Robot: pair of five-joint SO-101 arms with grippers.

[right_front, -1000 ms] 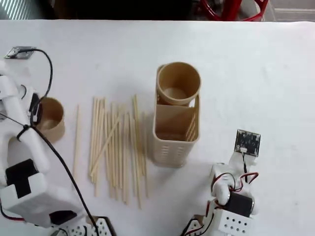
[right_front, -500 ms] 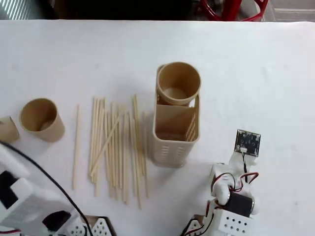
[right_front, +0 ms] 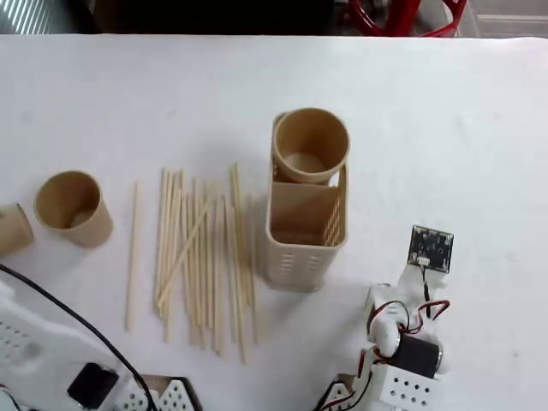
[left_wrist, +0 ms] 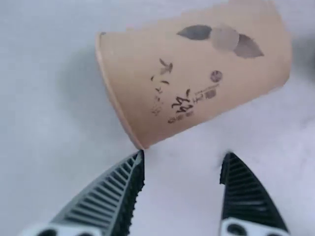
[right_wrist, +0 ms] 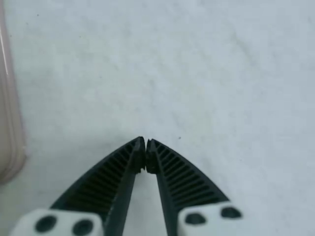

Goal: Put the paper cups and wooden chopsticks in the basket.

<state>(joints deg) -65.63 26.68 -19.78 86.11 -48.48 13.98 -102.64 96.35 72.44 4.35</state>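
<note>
A paper cup (left_wrist: 192,73) lies on its side on the white table, just beyond my open left gripper (left_wrist: 182,160); nothing is between the fingers. In the high view this tipped cup (right_front: 13,229) is at the far left edge. Beside it a second cup (right_front: 73,208) stands upright. A third cup (right_front: 310,145) sits in the far compartment of the beige basket (right_front: 295,261). Several wooden chopsticks (right_front: 201,257) lie spread on the table left of the basket. My right gripper (right_wrist: 146,147) is shut over bare table, near the basket wall (right_wrist: 10,123).
The left arm's white body (right_front: 34,351) with its black cable fills the near left corner. The right arm (right_front: 407,342) rests at the near right, beside the basket. Red chair legs (right_front: 402,17) stand beyond the table's far edge.
The left arm has pulled back toward the near left corner, uncovering the upright cup and the tipped cup at the left edge. The right arm has not moved.
</note>
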